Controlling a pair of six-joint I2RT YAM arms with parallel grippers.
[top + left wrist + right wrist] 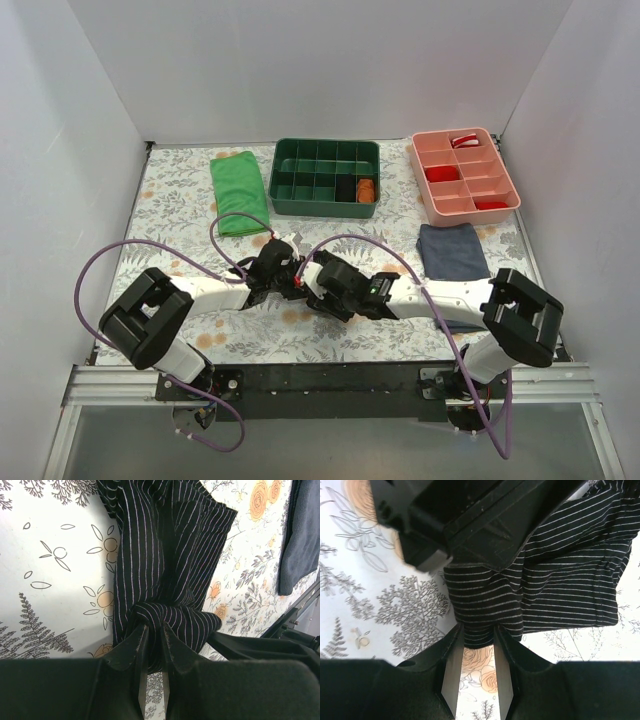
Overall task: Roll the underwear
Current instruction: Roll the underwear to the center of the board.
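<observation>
The underwear [165, 555], black with fine pale pinstripes, lies bunched on the flowered tablecloth in the middle of the table. My left gripper [155, 627] is shut on a rolled fold at its near end. My right gripper [479, 632] faces it from the other side, its fingers part open at a bunched end of the same underwear [560, 580]. In the top view the left gripper [283, 268] and right gripper [312, 278] meet tip to tip and hide nearly all of the fabric. The waistband and tag are hidden.
A bright green folded cloth [238, 193] lies at the back left. A dark green divided bin [325, 147] and a pink divided tray [514, 188] stand at the back. A navy folded garment [452, 251] lies right of the grippers. Purple cables loop over both arms.
</observation>
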